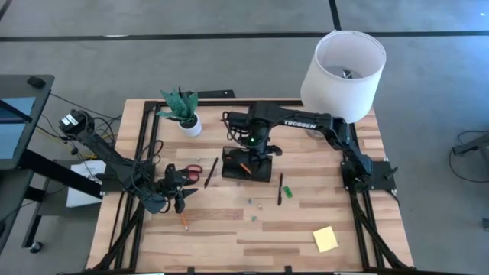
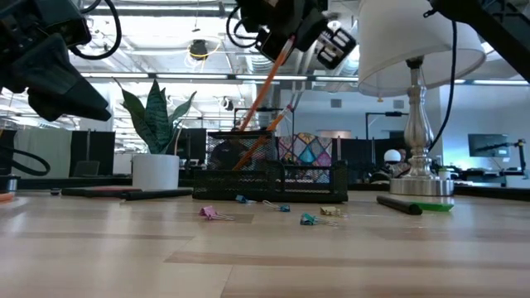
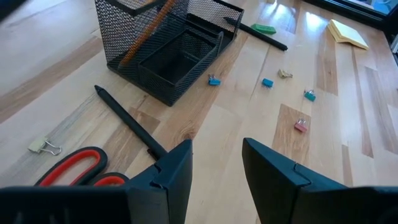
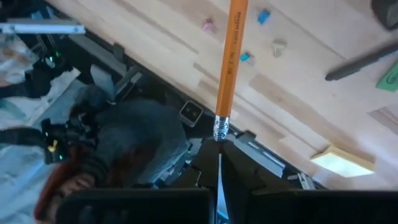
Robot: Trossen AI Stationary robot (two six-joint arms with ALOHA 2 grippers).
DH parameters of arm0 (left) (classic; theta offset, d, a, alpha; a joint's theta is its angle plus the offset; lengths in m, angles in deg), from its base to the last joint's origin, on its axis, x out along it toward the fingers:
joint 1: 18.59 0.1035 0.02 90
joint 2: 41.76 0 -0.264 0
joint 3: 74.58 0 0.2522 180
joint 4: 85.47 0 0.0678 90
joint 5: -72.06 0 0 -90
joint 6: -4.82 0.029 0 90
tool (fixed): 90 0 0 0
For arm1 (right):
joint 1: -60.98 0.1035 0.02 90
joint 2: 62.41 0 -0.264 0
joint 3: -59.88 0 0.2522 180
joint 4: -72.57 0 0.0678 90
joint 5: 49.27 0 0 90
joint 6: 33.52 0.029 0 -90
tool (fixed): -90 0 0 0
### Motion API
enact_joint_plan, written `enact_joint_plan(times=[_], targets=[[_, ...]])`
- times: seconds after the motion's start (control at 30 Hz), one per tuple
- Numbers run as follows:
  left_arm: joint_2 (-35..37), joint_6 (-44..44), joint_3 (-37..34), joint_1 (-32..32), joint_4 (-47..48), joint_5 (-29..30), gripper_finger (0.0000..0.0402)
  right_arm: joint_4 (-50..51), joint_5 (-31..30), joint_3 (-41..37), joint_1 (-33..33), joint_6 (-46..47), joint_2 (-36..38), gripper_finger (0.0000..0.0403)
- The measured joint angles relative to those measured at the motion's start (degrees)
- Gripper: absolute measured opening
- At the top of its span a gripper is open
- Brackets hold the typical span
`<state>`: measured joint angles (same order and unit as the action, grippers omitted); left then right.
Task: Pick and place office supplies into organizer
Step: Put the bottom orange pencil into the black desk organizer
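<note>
My right end effector (image 4: 219, 149) is clamped on an orange pencil (image 4: 231, 56), just above the black organizer (image 1: 246, 166). I should lower it slowly, tip inside the tall cup, then let go. My left end effector (image 3: 217, 165) waits, fingers apart, near the scissors (image 3: 81, 168).

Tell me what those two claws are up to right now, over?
Right claw shut on orange pencil, above organizer. Left claw open, empty, near scissors. Pens, clips, sticky pad out on table. Nothing blocking.
</note>
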<state>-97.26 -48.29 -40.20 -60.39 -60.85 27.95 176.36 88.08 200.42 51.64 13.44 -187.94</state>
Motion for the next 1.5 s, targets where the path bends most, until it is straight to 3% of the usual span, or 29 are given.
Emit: enact_joint_plan(times=[0.2,0.6,0.97,1.1,1.33,1.5], targets=[[0.0,0.0,0.0,0.0,0.0,0.1,0.0137,-0.4,2.4,0.0,-1.1,-1.4,-0.2,0.0010],[0.0,0.0,0.0,0.0,0.0,0.5,0.0137,-0.3,3.5,0.0,-3.3,-3.1,-0.3,0.0098],[0.0,0.0,0.0,0.0,-0.3,1.1,0.0137,-1.8,2.2,0.0,-4.7,-4.3,-0.3,0.0097],[0.0,0.0,0.0,0.0,-0.3,1.1,0.0137,0.1,1.6,0.0,-3.5,-9.7,0.3,0.0097],[0.0,0.0,0.0,0.0,-0.2,1.1,0.0137,0.0,-8.8,0.0,0.6,-13.9,6.1,0.0058],[0.0,0.0,0.0,0.0,-0.2,1.1,0.0137,0.0,-31.1,0.1,9.1,-11.6,12.6,0.0006]])
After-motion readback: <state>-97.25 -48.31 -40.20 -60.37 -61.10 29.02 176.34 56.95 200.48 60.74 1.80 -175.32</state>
